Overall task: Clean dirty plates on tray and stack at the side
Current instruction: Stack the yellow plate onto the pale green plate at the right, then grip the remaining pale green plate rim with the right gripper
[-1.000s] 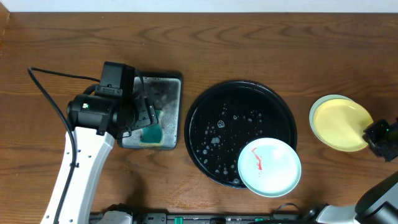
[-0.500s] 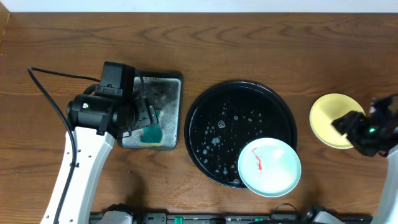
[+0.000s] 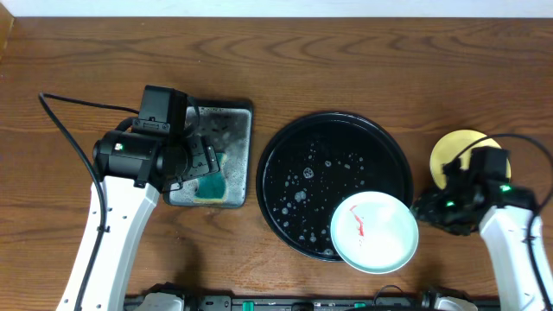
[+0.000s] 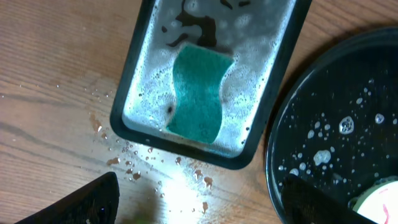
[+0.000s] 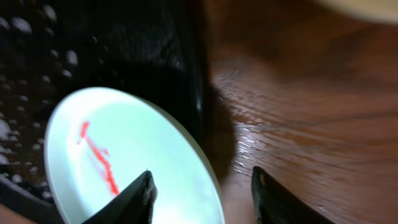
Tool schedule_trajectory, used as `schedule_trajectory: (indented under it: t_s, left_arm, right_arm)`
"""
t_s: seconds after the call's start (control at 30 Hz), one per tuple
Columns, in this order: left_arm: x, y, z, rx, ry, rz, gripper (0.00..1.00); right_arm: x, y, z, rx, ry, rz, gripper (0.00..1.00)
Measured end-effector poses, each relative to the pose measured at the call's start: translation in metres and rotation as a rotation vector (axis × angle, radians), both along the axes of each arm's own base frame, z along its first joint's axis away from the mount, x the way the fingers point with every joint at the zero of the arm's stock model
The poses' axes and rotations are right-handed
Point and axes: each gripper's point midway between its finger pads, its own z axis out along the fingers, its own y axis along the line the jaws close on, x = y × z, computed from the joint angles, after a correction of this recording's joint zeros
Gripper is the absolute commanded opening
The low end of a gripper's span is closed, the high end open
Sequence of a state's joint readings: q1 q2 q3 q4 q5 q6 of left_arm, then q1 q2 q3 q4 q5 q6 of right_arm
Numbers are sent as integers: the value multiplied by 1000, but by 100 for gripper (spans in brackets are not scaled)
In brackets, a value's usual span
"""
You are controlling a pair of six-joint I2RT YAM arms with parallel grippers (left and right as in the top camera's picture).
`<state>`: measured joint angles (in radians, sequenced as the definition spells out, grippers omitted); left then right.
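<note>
A pale mint-blue plate (image 3: 374, 231) with a red smear lies on the front right rim of the large round black tray (image 3: 294, 155); it also shows in the right wrist view (image 5: 118, 155). My right gripper (image 3: 430, 207) is open just right of this plate; in the right wrist view (image 5: 202, 196) its fingers stand either side of the plate's right edge. A pale yellow plate (image 3: 462, 147) lies at the right on the table, partly hidden by my right arm. My left gripper (image 3: 200, 160) is open and empty above the sudsy tray.
A small rectangular black tray (image 3: 216, 155) with suds holds a green sponge (image 4: 198, 93), left of the round tray. Water drops lie on the wood (image 4: 155, 168) in front of it. A black cable (image 3: 78, 108) runs at the left.
My right arm has moved left from the yellow plate toward the mint-blue plate. The left arm has not moved.
</note>
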<state>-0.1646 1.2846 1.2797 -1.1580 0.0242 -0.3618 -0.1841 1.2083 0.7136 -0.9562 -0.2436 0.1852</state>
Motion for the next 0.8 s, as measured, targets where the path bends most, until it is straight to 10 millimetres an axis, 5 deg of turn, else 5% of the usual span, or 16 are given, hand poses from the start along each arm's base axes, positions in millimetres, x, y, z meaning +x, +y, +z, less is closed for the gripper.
schedule_trajectory:
  t_s: [0.1, 0.23, 0.43, 0.63, 0.8]
  left_arm:
    - [0, 0, 0, 0, 0, 0, 84]
    - [0, 0, 0, 0, -1, 0, 84]
    - [0, 0, 0, 0, 0, 0, 84]
    - [0, 0, 0, 0, 0, 0, 84]
    - [0, 0, 0, 0, -1, 0, 84]
  right_arm:
    - [-12, 11, -18, -6, 39, 4, 36]
    - [-19, 16, -31, -18, 58, -4, 1]
    - [-3, 18, -18, -7, 15, -27, 1]
    - [67, 15, 38, -13, -244, -23, 1]
    - [97, 29, 50, -7, -371, 28, 1]
